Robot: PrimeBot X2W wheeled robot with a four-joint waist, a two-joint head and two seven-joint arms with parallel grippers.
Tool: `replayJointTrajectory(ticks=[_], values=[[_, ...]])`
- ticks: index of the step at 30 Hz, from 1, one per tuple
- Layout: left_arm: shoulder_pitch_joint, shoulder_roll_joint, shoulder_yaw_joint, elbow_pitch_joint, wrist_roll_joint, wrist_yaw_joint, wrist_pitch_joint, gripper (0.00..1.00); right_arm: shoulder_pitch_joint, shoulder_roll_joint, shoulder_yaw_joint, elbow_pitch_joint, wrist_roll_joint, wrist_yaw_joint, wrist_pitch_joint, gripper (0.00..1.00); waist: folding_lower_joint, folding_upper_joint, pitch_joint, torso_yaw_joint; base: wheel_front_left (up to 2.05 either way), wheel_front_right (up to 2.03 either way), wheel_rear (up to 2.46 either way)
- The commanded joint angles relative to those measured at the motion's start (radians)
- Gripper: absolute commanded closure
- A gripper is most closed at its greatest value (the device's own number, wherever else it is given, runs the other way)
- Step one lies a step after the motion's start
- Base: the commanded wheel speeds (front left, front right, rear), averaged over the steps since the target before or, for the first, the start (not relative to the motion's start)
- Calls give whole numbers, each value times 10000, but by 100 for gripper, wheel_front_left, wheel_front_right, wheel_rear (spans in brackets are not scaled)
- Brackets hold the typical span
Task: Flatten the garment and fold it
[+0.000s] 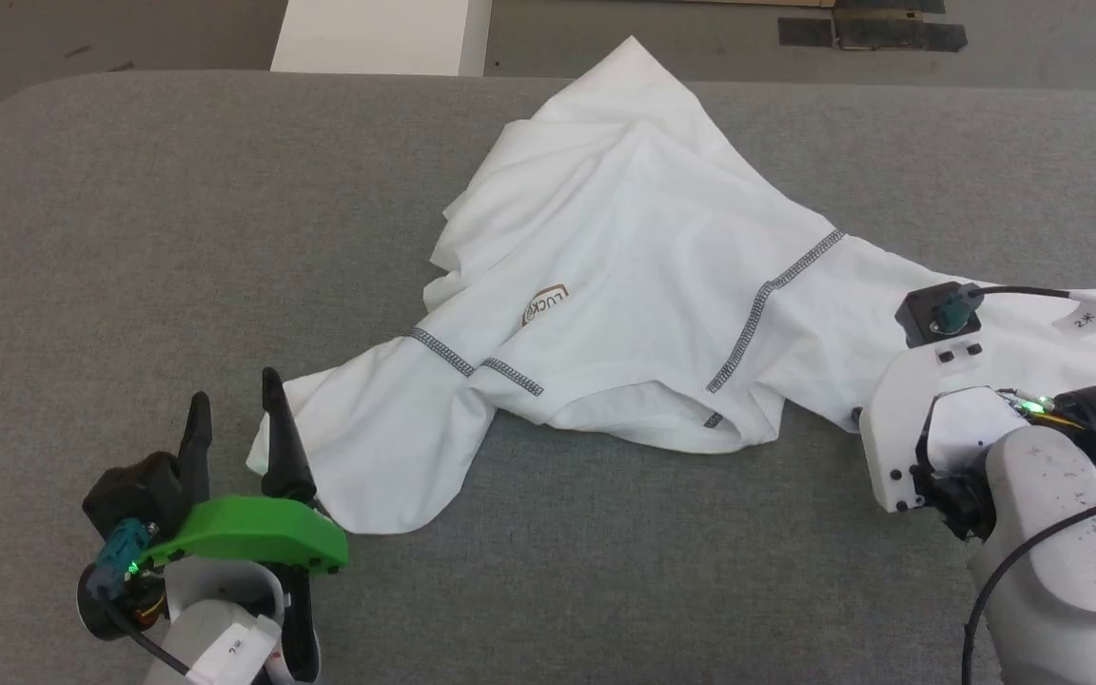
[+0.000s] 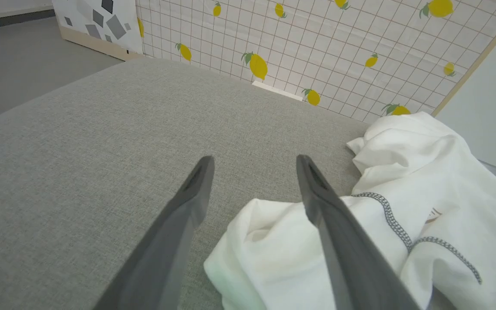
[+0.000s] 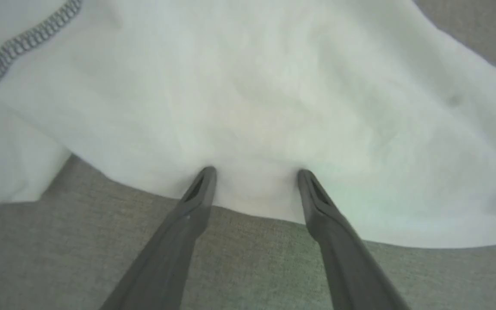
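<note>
Head view: the garment (image 1: 643,285) runs off the picture's right edge, and part of it lies under the right arm (image 1: 1052,533), whose white wrist housing (image 1: 895,428) hides the right end effector (image 3: 254,172) from above. A fold swallows the end of the logo patch (image 1: 545,305) lettering. The white box (image 1: 381,36) is cropped at the top. Right wrist view: the fabric is blurred, and contact with the fingertips (image 3: 207,174) is unclear.
</note>
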Motion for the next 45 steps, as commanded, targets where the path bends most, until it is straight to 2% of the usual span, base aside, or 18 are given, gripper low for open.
replayJointTrajectory(ticks=[1, 7, 12, 14, 17, 18, 19, 20, 24, 29, 32, 36, 39, 40, 41, 42, 45], values=[[-165, 69, 0, 44, 35, -56, 11, 0, 279, -19, 105, 475, 175, -15, 18, 100, 1, 0, -3, 3, 0, 0, 0], [-160, 96, -89, 217, 2, -98, 75, 0, 624, -837, -475, -54, 1066, -15, -180, 100, 1, 0, -224, 7, 0, 0, 0], [-61, 136, -77, 256, -53, -80, 96, 0, 1524, -1731, -1616, -760, 1268, -15, 241, 100, 1, 0, -386, -99, 0, 0, 0], [-30, 155, -78, 254, -71, -64, 130, 0, 1780, -1858, -2189, -1015, 1164, -15, 310, 100, 1, 0, -420, -158, 0, 0, 0], [-17, 181, -119, 208, -65, -33, 212, 0, 1999, -1710, -2891, -1346, 993, -15, 241, 100, 1, 0, -439, -221, 0, 0, 0], [-14, 188, -131, 196, -71, -27, 247, 0, 2011, -1581, -3063, -1472, 1010, -15, 125, 90, 1, 0, -445, -234, 0, 0, 0], [-15, 189, -140, 177, -92, -18, 300, 0, 2005, -1392, -3259, -1652, 1064, -15, -62, 52, 1, 0, -442, -245, 0, 0, 0], [-17, 197, -146, 162, -99, -9, 330, 0, 1997, -1236, -3400, -1806, 1112, -15, -225, 0, 1, 0, -446, -254, 0, 0, 0], [45, 222, -214, 140, -190, 73, 747, 0, 1896, -396, -4131, -2691, 1669, -15, -1316, 0, 1, 0, -526, -292, 0, 0, 0], [211, 275, -570, 176, -543, 53, 2189, 0, 2286, 543, -4871, -3857, 2110, -15, -2802, 0, 1, 0, -720, -325, 0, 0, 0], [124, 435, -851, 290, -651, 151, 3394, 0, 2742, 776, -4859, -4142, 2136, -15, -3072, 0, 1, 0, -750, -363, 0, 0, 0], [-418, 1037, -1077, 966, -179, 686, 4788, 0, 3098, 898, -4573, -4266, 2232, -15, -3185, 0, 1, 0, -737, -460, 0, 0, 0], [-775, 1143, -1137, 1648, -396, 639, 5683, 0, 3167, 929, -4292, -4317, 2311, -15, -3248, 0, 1, 0, -703, -603, 0, 0, 0], [-888, 1130, -1124, 1767, -486, 554, 5751, 35, 3178, 934, -4236, -4326, 2325, -15, -3266, 0, 1, 0, -686, -628, 0, 0, 0], [-1027, 1131, -1138, 1894, -570, 398, 5788, 87, 3190, 938, -4168, -4332, 2351, -15, -3292, 0, 1, 0, -653, -658, 0, 0, 0], [-1148, 1062, -1055, 1960, -729, 293, 5743, 100, 3205, 940, -4115, -4323, 2400, -15, -3313, 0, 1, 0, -623, -672, 0, 0, 0], [-1655, 1056, -607, 2238, -1023, 164, 5288, 100, 3244, 942, -3964, -4254, 2472, -15, -3406, 0, 1, 0, -530, -699, 0, 0, 0]])
